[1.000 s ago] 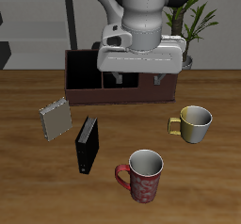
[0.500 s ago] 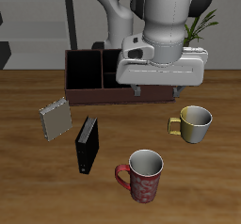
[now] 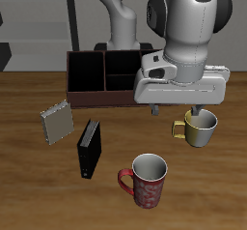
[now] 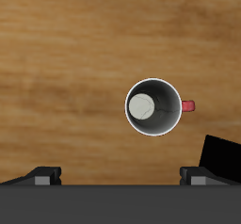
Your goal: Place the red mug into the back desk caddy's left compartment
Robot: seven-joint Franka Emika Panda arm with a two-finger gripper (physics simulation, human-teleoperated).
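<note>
1. Hovering above the tabletop, gripper point(image 3: 174, 107): jaws spread wide, nothing between them; two fingertips point(image 4: 43, 174) visible apart in the wrist view, with bare wood between.
2. Red mug point(image 3: 148, 181): upright on the tabletop near its front edge, handle toward the black box; pale speckled pattern, grey interior. Seen from directly above in the wrist view point(image 4: 155, 106), open mouth up, red handle showing at one side. Not touched by the gripper.
3. Yellowish-gold mug point(image 3: 200, 127): upright, farther back than the red mug, partly behind the gripper body, handle facing the table's middle.
4. Black box point(image 3: 89, 148): standing on edge, beside the red mug, toward the middle of the tabletop.
5. Grey ribbed block point(image 3: 56, 122): standing upright, beside the black box, well apart from both mugs.
6. Back desk caddy point(image 3: 95, 75): dark brown, open-topped, near the tabletop's back edge, partly hidden by the arm; visible compartments hold nothing.
</note>
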